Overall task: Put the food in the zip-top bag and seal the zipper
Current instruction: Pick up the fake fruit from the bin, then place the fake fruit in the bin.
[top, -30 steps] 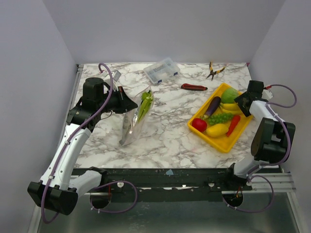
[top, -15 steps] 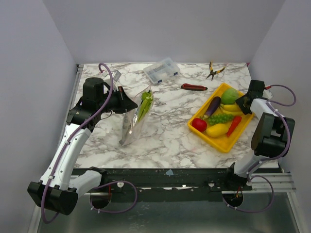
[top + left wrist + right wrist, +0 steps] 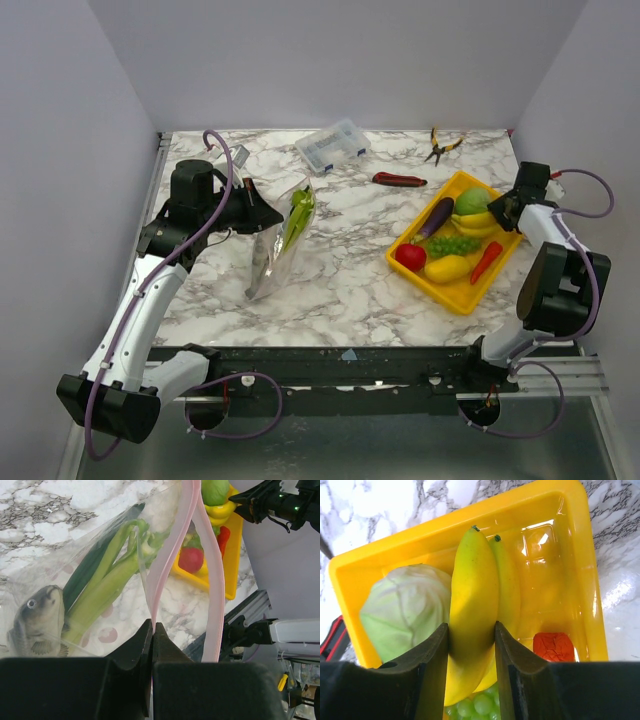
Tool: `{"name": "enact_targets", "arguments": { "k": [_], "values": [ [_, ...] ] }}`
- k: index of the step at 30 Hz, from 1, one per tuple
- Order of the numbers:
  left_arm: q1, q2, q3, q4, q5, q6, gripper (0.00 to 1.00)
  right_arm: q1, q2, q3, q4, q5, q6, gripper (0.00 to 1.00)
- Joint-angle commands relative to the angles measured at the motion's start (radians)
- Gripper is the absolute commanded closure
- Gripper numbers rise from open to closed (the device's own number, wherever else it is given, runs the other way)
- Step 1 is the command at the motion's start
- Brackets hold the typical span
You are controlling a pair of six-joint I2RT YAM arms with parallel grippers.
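Table: marbled white, is carrying everything.
Zip-top bag: is standing left of centre, mouth gaping, celery and toy fish lying inside.
Tray: yellow, is sitting at right, holding other food.
Left pincer: is pinching the zipper, fully closed.
Right pincer: is clamping the bananas in the tray.

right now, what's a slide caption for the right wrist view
Right gripper clamped on the sides of a yellow banana lying in the yellow tray, green cabbage alongside.
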Motion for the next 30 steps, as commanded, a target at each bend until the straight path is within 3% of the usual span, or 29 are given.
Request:
{"name": "enact_targets", "arguments": {
  "k": [1, 8, 10, 14, 19, 24, 28, 30],
  "values": [
    [0.001, -0.012, -0.014, 0.021, 0.033, 0.013, 1.0, -0.007, -0.078, 0.004, -0.024, -0.046, -0.016, 0.75],
    [0.001, -0.018, -0.015, 0.023, 0.033, 0.012, 1.0, -0.007, -0.104, 0.002, -0.048, -0.062, -0.051, 0.74],
    [0.001, -0.018, -0.015, 0.022, 0.032, 0.013, 1.0, -0.007, -0.131, 0.002, -0.061, -0.082, -0.042, 0.83],
    [0.001, -0.018, -0.016, 0.022, 0.033, 0.012, 1.0, -0.008, -0.213, 0.002, -0.064, -0.146, -0.041, 0.91],
    [0.001, -0.017, -0.015, 0.024, 0.036, 0.011, 1.0, -0.008, -0.295, 0.029, -0.073, -0.404, -0.044, 1.0],
    [0.003, -0.017, -0.015, 0.026, 0.037, 0.009, 1.0, 0.057, -0.229, 0.03, 0.039, -0.964, 0.121, 1.0],
    [0.003, -0.021, -0.017, 0.029, 0.032, 0.009, 1.0, 0.255, -0.191, 0.163, -0.083, -0.983, 0.049, 1.0],
    [0.002, -0.027, -0.02, 0.029, 0.025, 0.01, 1.0, 0.272, -0.223, 0.167, -0.11, -0.943, 0.04, 1.0]
  ]
}}
